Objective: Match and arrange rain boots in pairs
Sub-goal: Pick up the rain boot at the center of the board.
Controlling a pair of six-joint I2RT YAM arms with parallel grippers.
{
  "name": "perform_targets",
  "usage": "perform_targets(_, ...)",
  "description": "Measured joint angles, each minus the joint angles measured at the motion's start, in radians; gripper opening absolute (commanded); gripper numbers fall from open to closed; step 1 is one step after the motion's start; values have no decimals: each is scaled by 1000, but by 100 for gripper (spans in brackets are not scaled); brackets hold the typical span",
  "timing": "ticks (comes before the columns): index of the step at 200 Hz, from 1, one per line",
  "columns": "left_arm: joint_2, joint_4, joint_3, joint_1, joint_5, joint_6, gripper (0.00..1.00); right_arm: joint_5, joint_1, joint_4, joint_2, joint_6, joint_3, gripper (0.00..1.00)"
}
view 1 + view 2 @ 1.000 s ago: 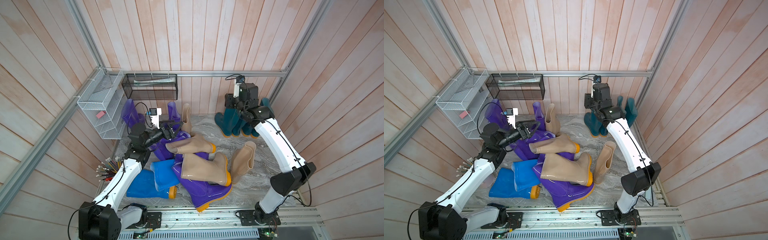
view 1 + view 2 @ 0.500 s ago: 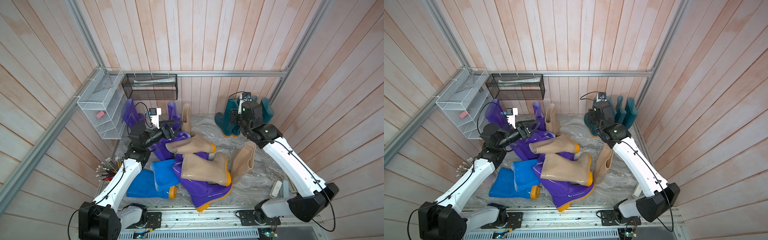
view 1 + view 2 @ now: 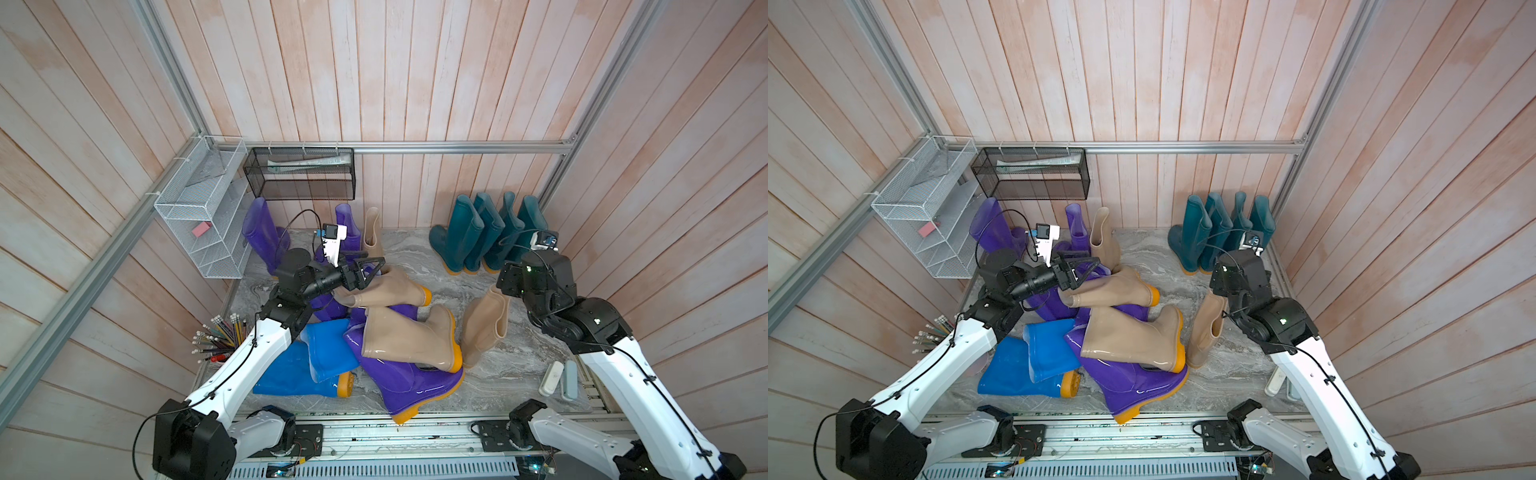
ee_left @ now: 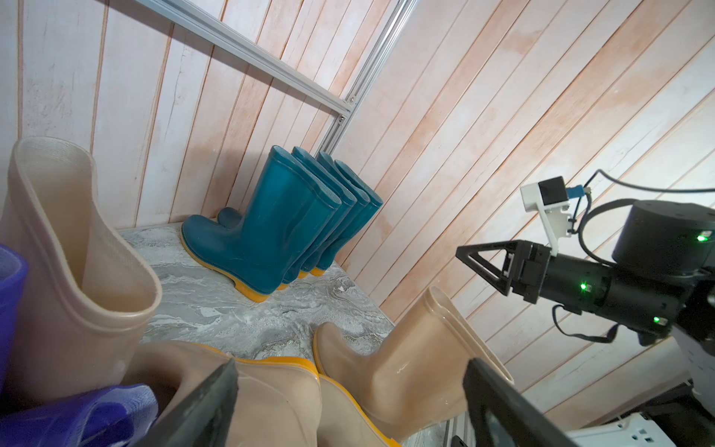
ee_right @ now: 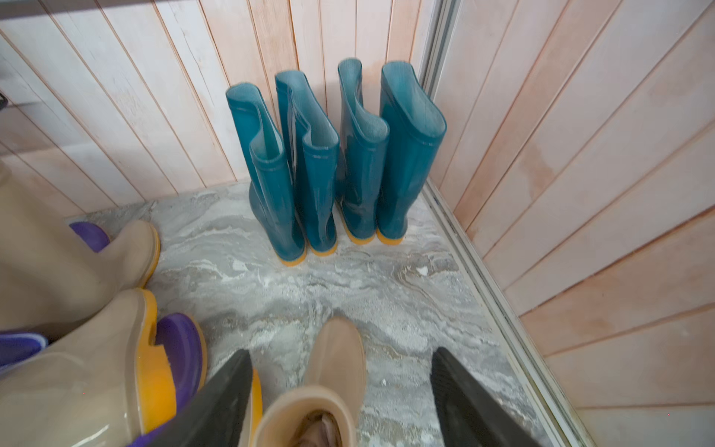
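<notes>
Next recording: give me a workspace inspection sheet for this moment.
Surface: marbled top, partly bare.
Boots: teal boots, four, upright in a back-corner row; beige boots, purple boots, blue boots mostly heaped; lone beige boot standing.
Clutter: pencils; two bars at the front.
Pincers: left pincer open over the heap; right pincer open, just above the lone beige boot.
Cables: camera lead looped at the left wrist.
Surroundings: plank walls, white rack, black basket.

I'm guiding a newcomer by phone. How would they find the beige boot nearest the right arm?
Find the four teal boots lined up in the back corner. Come forward over the marble floor to the beige boot under the right gripper. Its beige neighbours lie in the pile; it stands upright.
</notes>
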Motion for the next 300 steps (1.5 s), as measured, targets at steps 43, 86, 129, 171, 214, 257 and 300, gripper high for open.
perform_targets(43,2,0,0,0,0,0,94,-137,0,-64,-45,81,-101,78)
perform_targets(86,2,0,0,0,0,0,93,-223,0,-56,-38,128,-243,44)
perform_targets(129,2,0,0,0,0,3,94,-278,0,-34,-18,122,-245,0)
perform_targets(171,2,0,0,0,0,5,93,-358,-2,-45,1,30,-190,0)
perform_targets(214,3,0,0,0,0,7,94,-444,-2,-19,69,-108,-103,0)
perform_targets(257,13,0,0,0,0,8,94,-458,-2,12,180,-256,-43,0)
perform_targets(300,26,1,0,0,0,7,93,-471,-13,69,251,-402,-13,0)
